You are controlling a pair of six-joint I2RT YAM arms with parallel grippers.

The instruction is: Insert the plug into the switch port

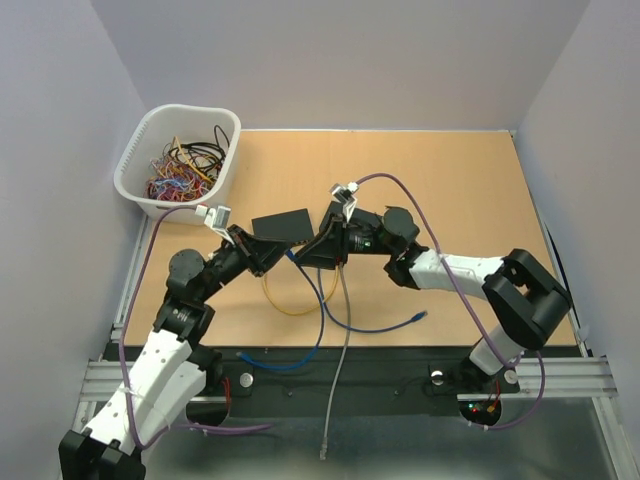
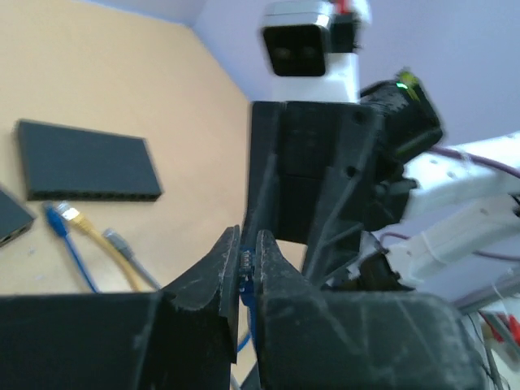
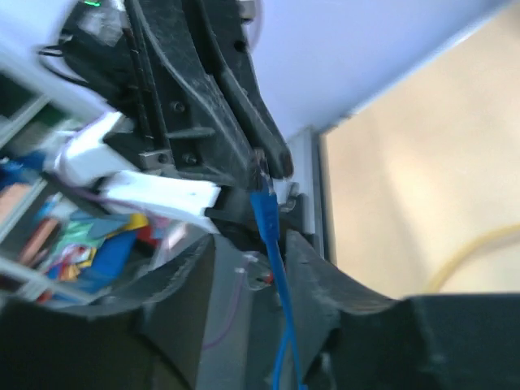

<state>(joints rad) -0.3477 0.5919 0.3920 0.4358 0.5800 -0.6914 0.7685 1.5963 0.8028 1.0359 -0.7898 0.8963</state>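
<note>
Two arms on show: the white-shelled left arm (image 1: pixel 165 375) and white-shelled right arm (image 1: pixel 450 268), chunky black joints on each. Thin purple cables (image 1: pixel 385 178) loop along both. Up close, scuffed matte-black fingers (image 2: pixel 203 284), a white boxy wrist camera (image 2: pixel 305 41) with two dark lenses, and a small green indicator light (image 2: pixel 404 81) glowing.

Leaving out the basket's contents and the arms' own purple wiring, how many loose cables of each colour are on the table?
Blue cables: 2
Yellow cable: 1
Grey cable: 1
Total: 4
</note>
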